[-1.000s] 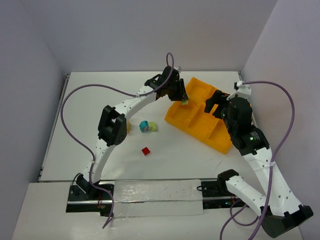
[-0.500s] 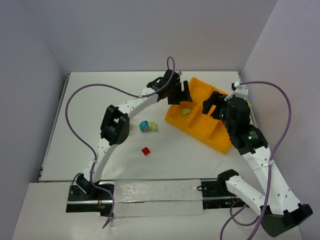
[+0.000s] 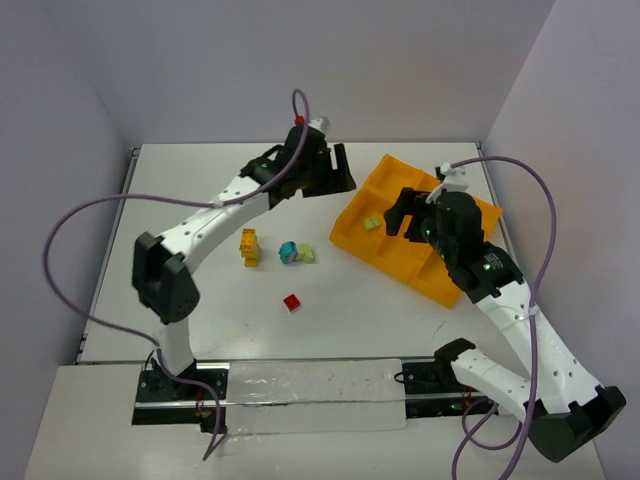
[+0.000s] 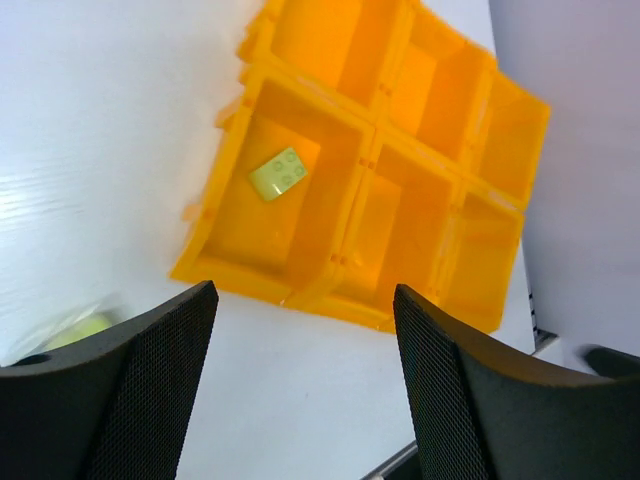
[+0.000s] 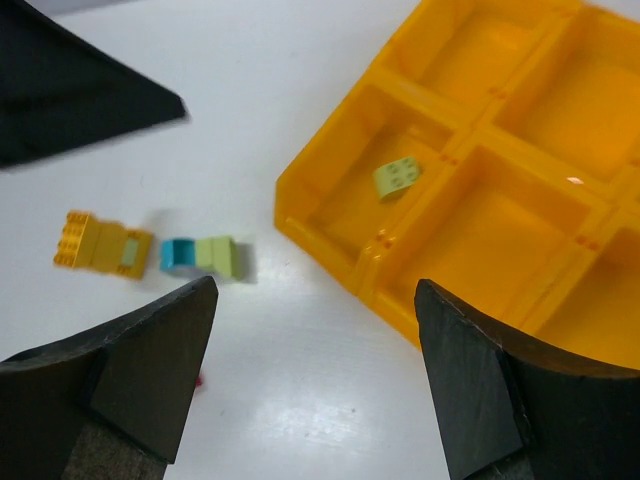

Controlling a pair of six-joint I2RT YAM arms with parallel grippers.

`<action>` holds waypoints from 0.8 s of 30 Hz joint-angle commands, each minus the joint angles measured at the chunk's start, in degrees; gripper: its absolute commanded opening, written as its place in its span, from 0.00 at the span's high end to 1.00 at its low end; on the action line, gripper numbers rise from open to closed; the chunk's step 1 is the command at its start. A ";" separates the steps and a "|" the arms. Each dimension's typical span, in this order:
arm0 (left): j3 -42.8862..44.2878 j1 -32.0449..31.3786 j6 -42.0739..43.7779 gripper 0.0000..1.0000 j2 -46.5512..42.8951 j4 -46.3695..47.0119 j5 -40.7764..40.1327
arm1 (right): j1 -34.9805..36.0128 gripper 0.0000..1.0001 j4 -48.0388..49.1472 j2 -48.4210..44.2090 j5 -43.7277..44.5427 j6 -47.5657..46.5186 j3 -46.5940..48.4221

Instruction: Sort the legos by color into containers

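The left gripper (image 4: 302, 295) is held above the table just far-left of the tray (image 3: 385, 180), its fingers spread apart with nothing between them. The right gripper (image 5: 315, 288) is likewise held wide open and empty, over the tray's middle. One green brick (image 3: 371, 223) is seen lying in the tray's leftmost compartment. On the table left of the tray a yellow stack (image 3: 248, 247) is found, and near its right a teal brick (image 3: 287, 250) touching a second green brick (image 3: 306, 255). A red brick (image 3: 291, 302) lies nearer, apart from the others.
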 commanded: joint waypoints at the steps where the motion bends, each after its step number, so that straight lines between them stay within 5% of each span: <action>1: -8.75 2.24 1.27 0.22 -10.42 -2.62 -12.12 | 8.49 0.13 2.33 4.89 0.90 -0.37 1.17; 11: -23.72 9.22 0.10 0.22 -25.11 -6.04 -17.41 | 22.63 0.13 8.14 23.90 -0.89 -1.01 3.61; 24: -28.98 13.47 -0.30 0.23 -33.71 -6.85 -16.38 | 24.00 0.29 24.79 41.35 -2.13 -3.33 2.33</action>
